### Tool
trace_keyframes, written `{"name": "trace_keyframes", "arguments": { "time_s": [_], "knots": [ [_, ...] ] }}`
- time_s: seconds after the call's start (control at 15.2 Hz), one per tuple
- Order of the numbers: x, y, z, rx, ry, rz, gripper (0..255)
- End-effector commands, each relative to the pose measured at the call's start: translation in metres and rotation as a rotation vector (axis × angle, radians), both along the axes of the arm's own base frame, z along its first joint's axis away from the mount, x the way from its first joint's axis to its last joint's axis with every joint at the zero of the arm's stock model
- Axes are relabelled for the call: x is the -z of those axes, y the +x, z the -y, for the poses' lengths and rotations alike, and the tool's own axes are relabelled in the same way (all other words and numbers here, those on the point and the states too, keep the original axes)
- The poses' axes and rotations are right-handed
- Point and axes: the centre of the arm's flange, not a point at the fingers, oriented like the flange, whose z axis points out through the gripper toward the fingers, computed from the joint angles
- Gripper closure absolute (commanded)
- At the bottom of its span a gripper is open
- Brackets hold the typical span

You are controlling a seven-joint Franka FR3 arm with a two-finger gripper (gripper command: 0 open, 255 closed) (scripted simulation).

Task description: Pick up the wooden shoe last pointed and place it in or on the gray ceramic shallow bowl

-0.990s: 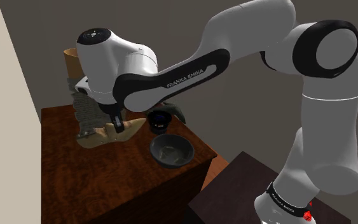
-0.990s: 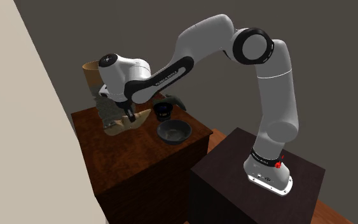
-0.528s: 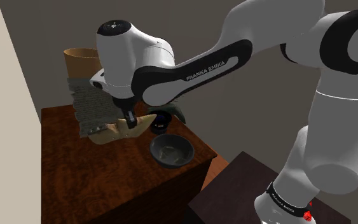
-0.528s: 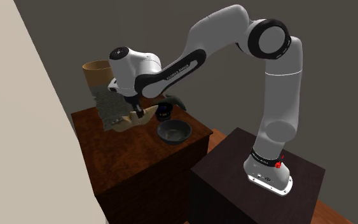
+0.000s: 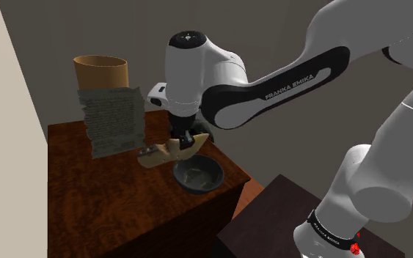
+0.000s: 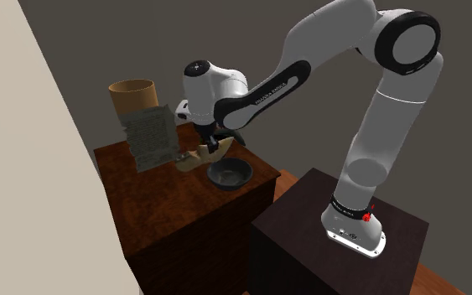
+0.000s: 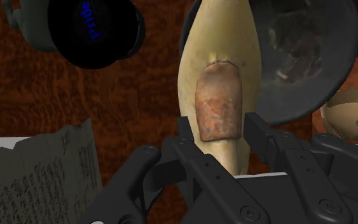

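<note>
Clamping the pale tan shoe last [image 7: 219, 51] between its two black fingers, the pincer [image 7: 220, 127] grips it around its middle, just below a rust-brown patch [image 7: 219, 102] on the last's upper face. In the wrist view the last runs straight away from the fingers, and its pointed toe overlaps the rim of the dark grey bowl [image 7: 304, 57].

In the shoulder view the pincer [image 5: 185, 139] points down from the white arm's wrist. The last [image 5: 164, 152] hangs tilted from it, clear of the table [image 5: 87, 190], with one end by the far rim of the bowl [image 5: 179, 170] and the other stretching toward the middle of the table. The bowl sits on the dark reddish-brown top close to the table's edge facing the stand [image 5: 285, 212].

A black round container with blue lettering [image 7: 91, 32] stands beside the bowl, nearer the table's back edge. A small brownish ball [image 7: 349, 111] lies at the bowl's other side.

A grey printed sheet [image 5: 111, 121] stands upright toward the back of the table, and a brown open cylinder [image 5: 100, 71] rises behind it at the back corner.

In the second exterior view the pincer [image 6: 213, 149] holds the last [image 6: 190, 162] just above the bowl [image 6: 229, 174].
</note>
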Motion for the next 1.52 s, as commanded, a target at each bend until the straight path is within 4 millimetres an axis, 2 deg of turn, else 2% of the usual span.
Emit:
{"name": "trace_keyframes", "arguments": {
  "time_s": [0.0, 0.33, 0.4, 1.32, 1.45],
  "knots": [
    [-0.003, -0.019, 0.023, 0.0, 0.001, 0.001, 255],
    [-0.005, -0.061, 0.073, 0.0, 0.001, 0.001, 255],
    [-0.005, -0.063, 0.076, 0.0, 0.001, 0.001, 255],
    [0.073, -0.063, 0.076, 0.0, 0.001, 0.001, 255],
    [0.073, -0.063, 0.076, 0.0, 0.001, 0.001, 255]
  ]
}}
